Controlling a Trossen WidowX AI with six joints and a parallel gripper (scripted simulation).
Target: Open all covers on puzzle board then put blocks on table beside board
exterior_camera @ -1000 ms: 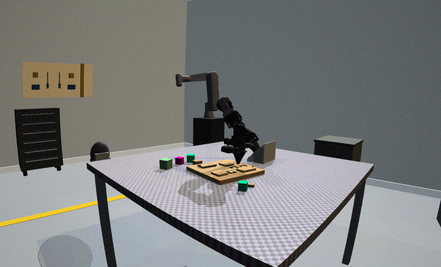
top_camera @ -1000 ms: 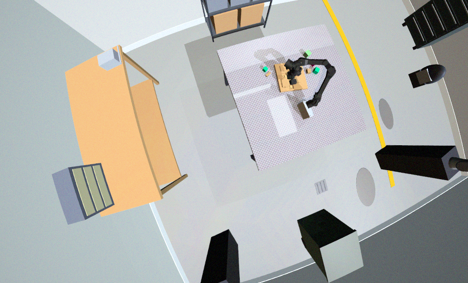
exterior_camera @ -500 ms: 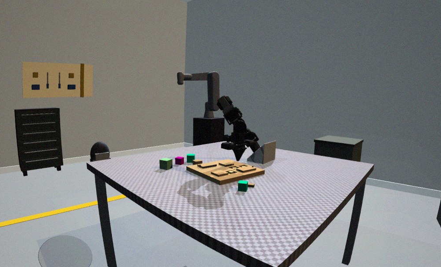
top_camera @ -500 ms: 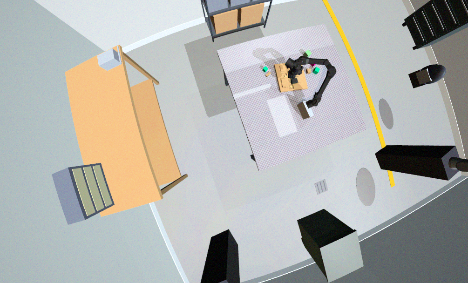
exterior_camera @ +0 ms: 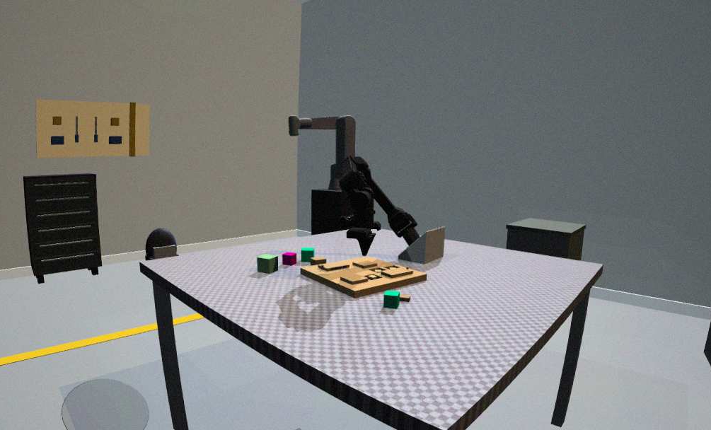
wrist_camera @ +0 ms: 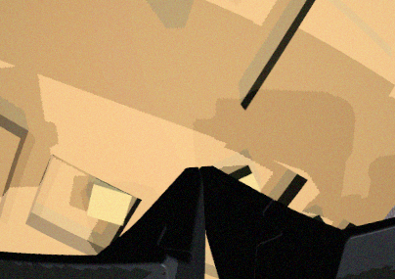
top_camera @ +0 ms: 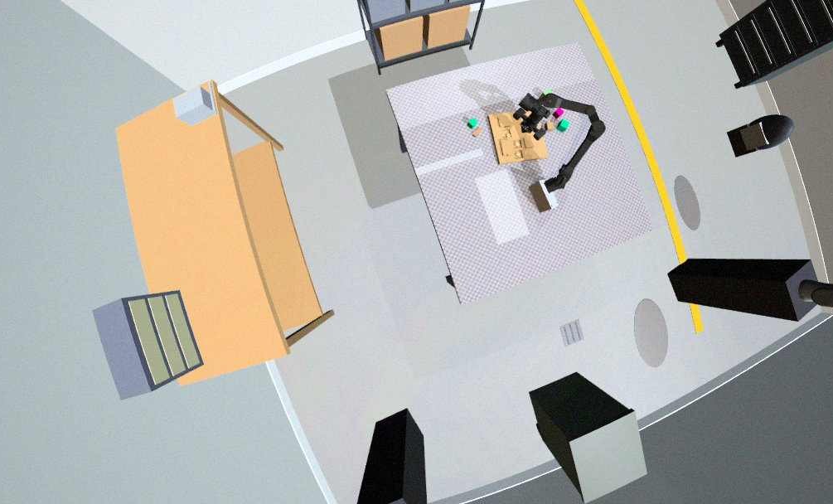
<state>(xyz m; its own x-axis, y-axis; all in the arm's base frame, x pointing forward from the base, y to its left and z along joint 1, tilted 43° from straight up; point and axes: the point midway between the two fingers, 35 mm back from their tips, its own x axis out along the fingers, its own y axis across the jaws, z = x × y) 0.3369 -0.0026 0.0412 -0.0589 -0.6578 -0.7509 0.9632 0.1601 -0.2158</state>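
Wrist view shows pale yellow blocks (wrist_camera: 109, 205) in wells of the puzzle board (top_camera: 512, 153) (exterior_camera: 355, 291) (wrist_camera: 117, 106), end effector (top_camera: 525, 128) (exterior_camera: 364, 254) (wrist_camera: 198, 181) closed on nothing above it; exterior view instead shows the green (top_camera: 472, 123) (exterior_camera: 391, 298) and magenta cubes (top_camera: 558, 112) (exterior_camera: 288, 258) on the surface (top_camera: 569, 250) (exterior_camera: 368, 341) beside the board.

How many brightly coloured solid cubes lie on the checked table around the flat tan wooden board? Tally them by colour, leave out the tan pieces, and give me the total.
Teal-green cubes: 2
Light green cube: 1
Magenta cube: 1
Total: 4
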